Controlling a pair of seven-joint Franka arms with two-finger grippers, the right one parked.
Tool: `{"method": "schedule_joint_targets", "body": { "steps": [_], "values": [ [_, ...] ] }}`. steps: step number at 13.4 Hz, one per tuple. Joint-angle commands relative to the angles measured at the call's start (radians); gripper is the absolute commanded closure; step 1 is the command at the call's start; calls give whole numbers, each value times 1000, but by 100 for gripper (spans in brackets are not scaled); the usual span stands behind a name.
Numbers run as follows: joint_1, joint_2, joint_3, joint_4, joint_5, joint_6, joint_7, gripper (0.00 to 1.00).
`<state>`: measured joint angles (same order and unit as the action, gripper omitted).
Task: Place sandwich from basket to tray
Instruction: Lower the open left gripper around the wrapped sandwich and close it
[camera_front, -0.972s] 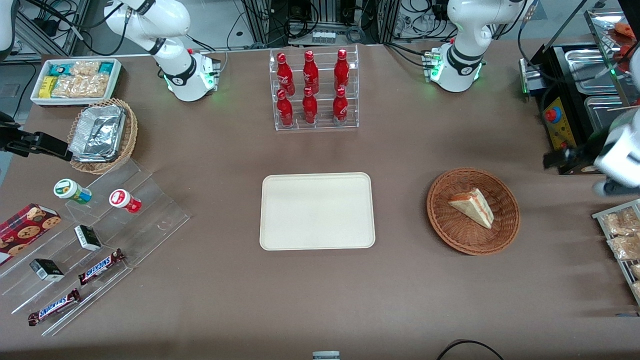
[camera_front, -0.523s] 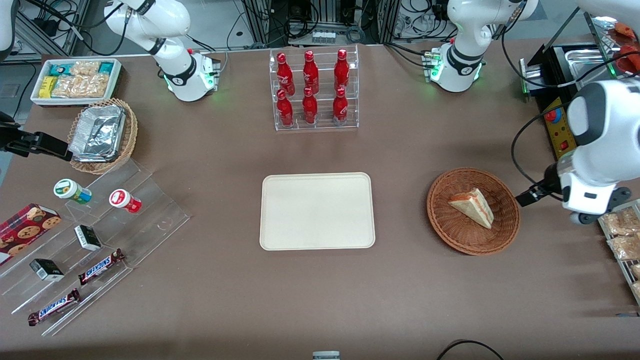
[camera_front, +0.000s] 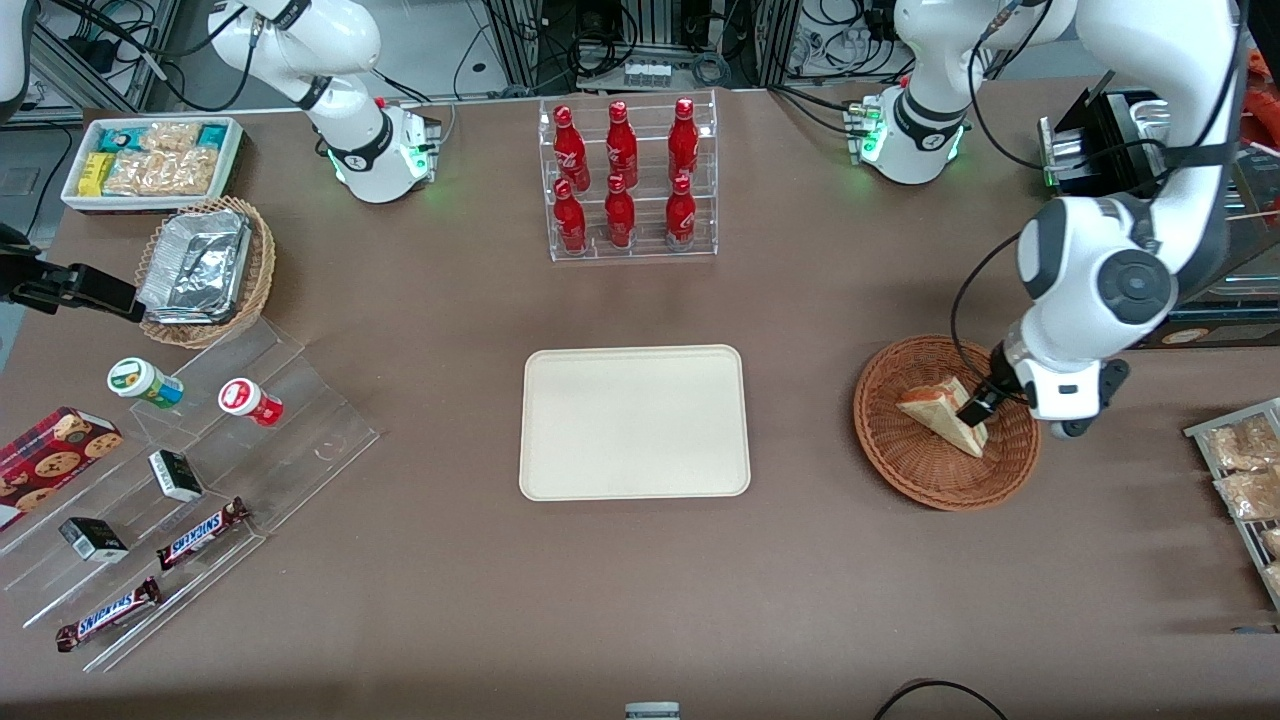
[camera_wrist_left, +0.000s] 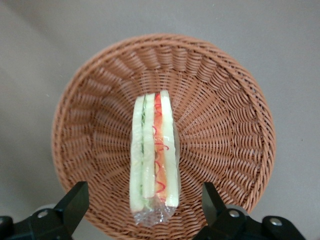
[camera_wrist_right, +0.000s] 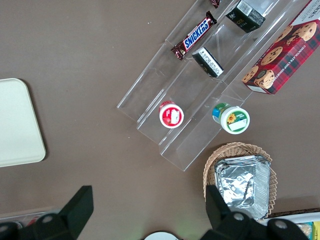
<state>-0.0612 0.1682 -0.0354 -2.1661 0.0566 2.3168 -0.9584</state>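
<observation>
The sandwich (camera_front: 935, 412) is a wrapped wedge of white bread with red and green filling. It lies in the round reddish-brown wicker basket (camera_front: 900, 470), toward the working arm's end of the table. My left gripper (camera_front: 975, 408) hangs open just above the basket, over the sandwich's end. In the left wrist view the sandwich (camera_wrist_left: 154, 150) lies lengthwise in the basket (camera_wrist_left: 225, 125), between the spread fingers of the gripper (camera_wrist_left: 144, 200), and nothing touches it. The cream tray (camera_front: 634, 422) lies bare at the table's middle; its corner (camera_wrist_right: 17, 122) also shows in the right wrist view.
A clear rack of red bottles (camera_front: 630, 180) stands farther from the camera than the tray. Acrylic steps with snacks (camera_front: 190, 470), a smaller wicker basket with foil containers (camera_front: 205, 270) and a white snack bin (camera_front: 150, 160) sit toward the parked arm's end. Snack packets (camera_front: 1240, 470) lie beside the basket.
The left arm has swung in from the table's working-arm edge and now hangs over the basket, gripper above the sandwich. The sandwich, basket and tray have not moved.
</observation>
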Motion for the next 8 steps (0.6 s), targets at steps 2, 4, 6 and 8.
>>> {"method": "schedule_joint_targets", "body": {
  "steps": [2, 4, 6, 8],
  "values": [
    [-17, -26, 5, -63, -1, 50, -68, 0],
    [-17, -19, 5, -84, -1, 84, -74, 0],
    [-17, -3, 5, -92, -1, 111, -80, 0],
    [-17, 19, 5, -92, -1, 133, -83, 0]
  ]
}}
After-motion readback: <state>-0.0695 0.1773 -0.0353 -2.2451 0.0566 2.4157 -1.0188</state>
